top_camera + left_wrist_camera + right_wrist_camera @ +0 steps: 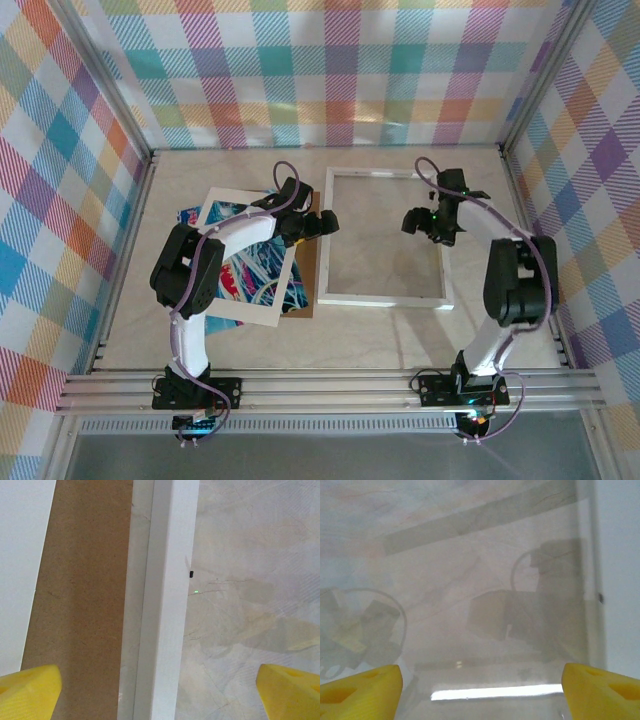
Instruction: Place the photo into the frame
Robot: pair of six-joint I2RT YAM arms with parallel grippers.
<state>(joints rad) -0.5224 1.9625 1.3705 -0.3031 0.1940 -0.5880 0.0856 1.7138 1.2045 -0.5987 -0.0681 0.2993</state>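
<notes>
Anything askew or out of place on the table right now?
The mat lies tilted on the photo, both rotated against the squarely set frame, with photo edges poking out past the mat. Nothing looks spilled or damaged.

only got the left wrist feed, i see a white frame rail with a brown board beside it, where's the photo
Observer: The photo lies left of the frame, under the cream mat.
Operator: anything in the frame yet
Observer: No, the table shows through its clear pane.
Operator: where's the right gripper
Observer: The right gripper hangs open over the pane's right side, holding nothing.
</notes>
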